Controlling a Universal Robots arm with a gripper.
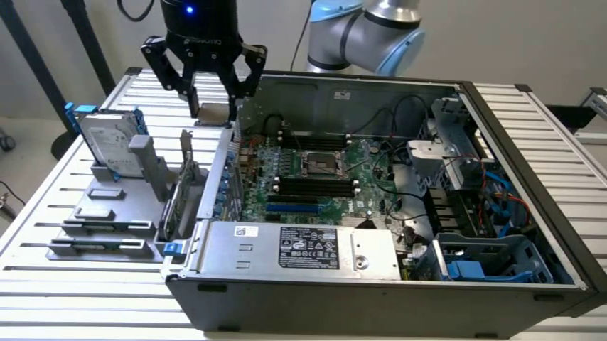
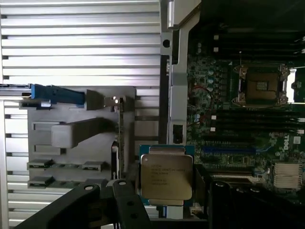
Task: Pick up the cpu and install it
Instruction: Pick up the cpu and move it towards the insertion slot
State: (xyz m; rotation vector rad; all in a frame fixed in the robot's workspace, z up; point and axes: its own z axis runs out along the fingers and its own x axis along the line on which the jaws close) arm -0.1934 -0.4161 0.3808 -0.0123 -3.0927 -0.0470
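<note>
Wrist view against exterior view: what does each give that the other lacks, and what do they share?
Wrist view: the printed lettering on the cpu, whose metal top is seen straight down, close up.
Exterior view: the whole gripper holding the cpu, the arm's grey joint, and the labelled power supply nearest the camera.
Both: the cpu held between the fingers, the black-framed socket on the green board, and the hard drive with blue rails.
</note>
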